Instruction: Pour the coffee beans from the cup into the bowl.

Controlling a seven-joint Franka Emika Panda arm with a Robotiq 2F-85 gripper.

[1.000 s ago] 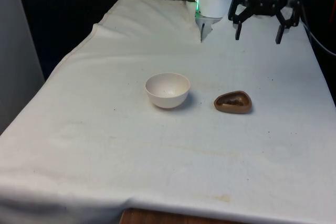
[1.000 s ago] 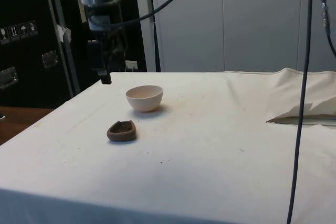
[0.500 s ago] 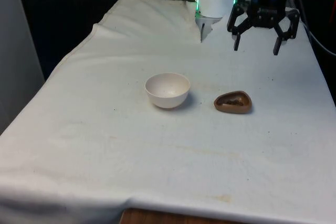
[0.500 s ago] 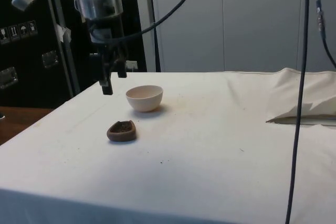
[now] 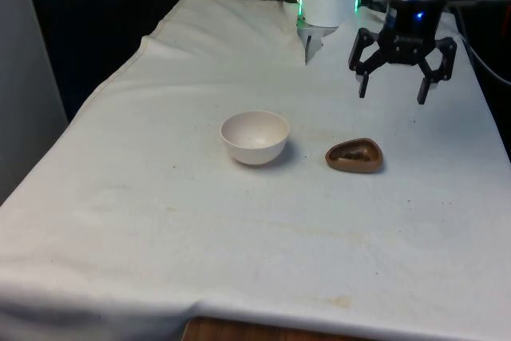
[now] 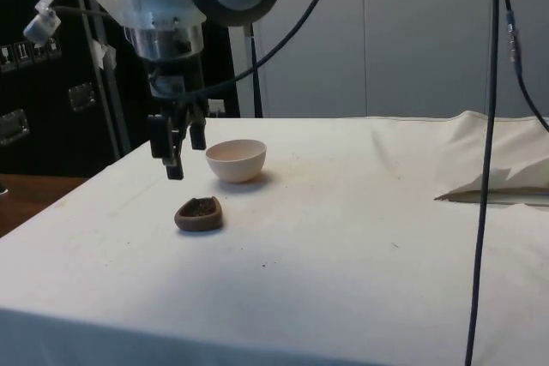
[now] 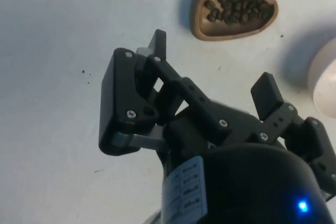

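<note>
A small brown cup [image 5: 354, 156] [image 6: 199, 213] [image 7: 232, 7], low and rounded-triangular, holds dark coffee beans and rests on the white cloth. To the front view's left of it stands an empty cream bowl [image 5: 255, 137] [image 6: 236, 160], whose rim shows at an edge of the wrist view [image 7: 325, 82]. My black gripper [image 5: 392, 94] [image 6: 178, 159] [image 7: 212, 66] hangs open in the air, above the cloth and behind the cup, nearer the robot's base. Nothing is between its fingers.
A folded ridge of cloth [image 5: 231, 37] [image 6: 493, 177] lies at the table's far end near the robot's base. Black cables [image 6: 491, 126] hang down in the side view. The table's front edge [image 5: 263, 313] shows bare wood below the cloth.
The gripper has come down. Its fingers stay open. Cup and bowl have not moved.
</note>
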